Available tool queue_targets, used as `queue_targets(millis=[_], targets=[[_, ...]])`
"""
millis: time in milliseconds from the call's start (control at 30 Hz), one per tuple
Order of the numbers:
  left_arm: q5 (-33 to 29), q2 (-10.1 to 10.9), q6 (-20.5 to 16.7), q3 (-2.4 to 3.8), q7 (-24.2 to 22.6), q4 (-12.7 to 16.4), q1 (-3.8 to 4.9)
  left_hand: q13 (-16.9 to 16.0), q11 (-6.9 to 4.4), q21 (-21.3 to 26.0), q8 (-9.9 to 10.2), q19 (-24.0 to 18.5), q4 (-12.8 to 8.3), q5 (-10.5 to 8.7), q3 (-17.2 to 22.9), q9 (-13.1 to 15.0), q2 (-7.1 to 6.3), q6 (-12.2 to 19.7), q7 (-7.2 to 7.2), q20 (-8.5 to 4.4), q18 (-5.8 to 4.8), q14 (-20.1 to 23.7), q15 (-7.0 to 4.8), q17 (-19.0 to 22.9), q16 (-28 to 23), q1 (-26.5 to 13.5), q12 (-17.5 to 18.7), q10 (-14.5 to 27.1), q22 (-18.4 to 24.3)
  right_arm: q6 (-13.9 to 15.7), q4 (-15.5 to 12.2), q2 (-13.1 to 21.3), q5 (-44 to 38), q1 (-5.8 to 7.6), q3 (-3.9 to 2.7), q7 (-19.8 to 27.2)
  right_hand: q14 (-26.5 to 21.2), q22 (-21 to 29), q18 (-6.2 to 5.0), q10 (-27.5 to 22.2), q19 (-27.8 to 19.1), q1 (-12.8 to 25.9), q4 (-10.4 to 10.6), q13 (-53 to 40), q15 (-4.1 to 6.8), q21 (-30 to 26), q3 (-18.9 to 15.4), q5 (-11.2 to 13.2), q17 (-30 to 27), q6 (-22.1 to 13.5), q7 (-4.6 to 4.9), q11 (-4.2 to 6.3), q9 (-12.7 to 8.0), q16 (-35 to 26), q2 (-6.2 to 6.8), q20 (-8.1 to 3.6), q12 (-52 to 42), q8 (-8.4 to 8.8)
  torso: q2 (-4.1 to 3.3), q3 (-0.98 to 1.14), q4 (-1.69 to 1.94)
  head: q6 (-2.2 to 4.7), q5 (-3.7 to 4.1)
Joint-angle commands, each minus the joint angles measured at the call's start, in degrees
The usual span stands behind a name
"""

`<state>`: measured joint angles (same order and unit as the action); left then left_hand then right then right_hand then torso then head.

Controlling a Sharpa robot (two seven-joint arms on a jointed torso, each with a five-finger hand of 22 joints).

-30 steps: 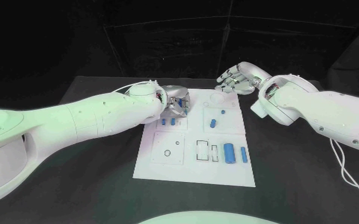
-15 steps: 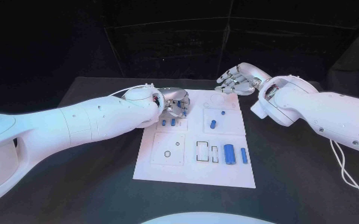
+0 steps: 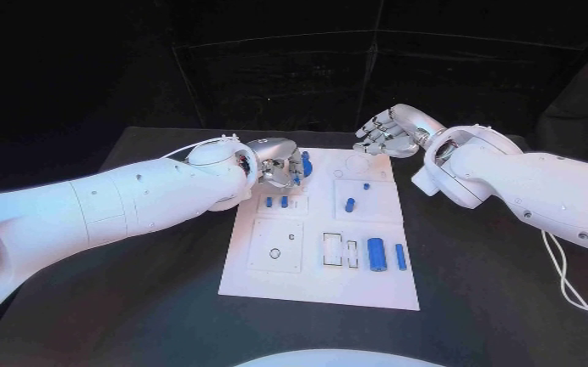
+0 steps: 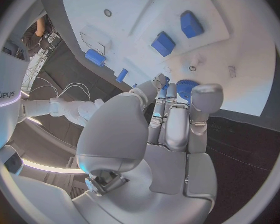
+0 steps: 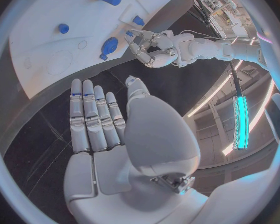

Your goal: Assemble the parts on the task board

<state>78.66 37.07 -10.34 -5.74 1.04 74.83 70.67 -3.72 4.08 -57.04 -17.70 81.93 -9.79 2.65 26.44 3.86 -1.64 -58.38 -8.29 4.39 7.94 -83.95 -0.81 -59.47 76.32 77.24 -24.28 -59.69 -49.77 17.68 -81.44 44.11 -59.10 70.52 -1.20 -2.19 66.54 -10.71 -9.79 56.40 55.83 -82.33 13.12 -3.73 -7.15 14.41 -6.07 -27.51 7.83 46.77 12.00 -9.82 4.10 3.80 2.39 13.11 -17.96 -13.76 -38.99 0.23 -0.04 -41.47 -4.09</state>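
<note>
The white task board (image 3: 313, 282) lies in the middle of the table. My left hand (image 3: 277, 166) hovers over the board's far left corner and pinches a small blue ridged part (image 3: 305, 163) at its fingertips; the same part (image 4: 187, 88) shows in the left wrist view with the board (image 4: 239, 59) behind it. Two small blue parts (image 3: 276, 201) stand in the board just below that hand. My right hand (image 3: 392, 132) hangs open, fingers spread and empty, over the far right corner. In the right wrist view its flat fingers (image 5: 93, 117) are straight, and the left hand (image 5: 149, 47) holds the blue part (image 5: 109, 46).
More blue parts are on the board: a short one (image 3: 349, 205) and a tiny one (image 3: 365, 185) in the right middle, a thick cylinder (image 3: 376, 252) and a thin one (image 3: 399, 254) nearer me. Black table (image 3: 135, 299) surrounds the board.
My left hand has lifted a little and drawn toward the board's left edge, and the blue part now shows clearly at its fingertips. The right hand has hardly moved.
</note>
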Motion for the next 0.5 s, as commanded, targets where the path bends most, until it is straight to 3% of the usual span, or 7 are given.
queue_targets(millis=[33, 500], targets=[[-0.48, 1.03, 0.41, 0.17, 0.42, 0.75, 0.07, 0.02, 0.02, -0.33, 0.39, 0.27, -0.01, 0.1, 0.24, 0.04, -0.24, -0.44, 0.0, -0.04, -0.4, -0.88, -0.23, 0.04, 0.12, -0.59, 0.44, -0.48, -0.09, -0.02, -0.03, 0.02, 0.2, 0.1, -0.04, 0.62, -0.43, 0.1, -0.57, -0.41, 0.49, 0.02, 0.07, 0.07, 0.05, -0.33, 0.22, -0.25, -0.06, -0.33, 1.73, -0.14, -0.08, -0.01, -0.61, 0.03, -0.2, -0.33, -0.04, 0.06, -0.11, 0.08, -0.03], [-0.5, 4.21, 1.95, 0.34, 1.04, 2.04, 0.06, 0.01, 0.04, -0.34, 0.62, 0.23, -0.15, 0.1, 0.37, 0.04, -0.53, -0.54, 0.01, -0.01, -0.4, -0.83, -0.2, 0.36, 0.02, -0.88, 0.72, -0.61, -0.12, -0.06, 0.03, 0.03, 0.21, 0.09, -0.04, 0.65, -0.42, 0.15, -0.58, -0.43, 0.55, 0.02, 0.11, 0.07, 0.06, -0.4, 0.29, -0.32, -0.13, -0.33, 1.72, -0.13, -0.08, 0.0, -0.73, 0.03, -0.26, -0.39, -0.07, 0.05, -0.14, 0.11, 0.06]])
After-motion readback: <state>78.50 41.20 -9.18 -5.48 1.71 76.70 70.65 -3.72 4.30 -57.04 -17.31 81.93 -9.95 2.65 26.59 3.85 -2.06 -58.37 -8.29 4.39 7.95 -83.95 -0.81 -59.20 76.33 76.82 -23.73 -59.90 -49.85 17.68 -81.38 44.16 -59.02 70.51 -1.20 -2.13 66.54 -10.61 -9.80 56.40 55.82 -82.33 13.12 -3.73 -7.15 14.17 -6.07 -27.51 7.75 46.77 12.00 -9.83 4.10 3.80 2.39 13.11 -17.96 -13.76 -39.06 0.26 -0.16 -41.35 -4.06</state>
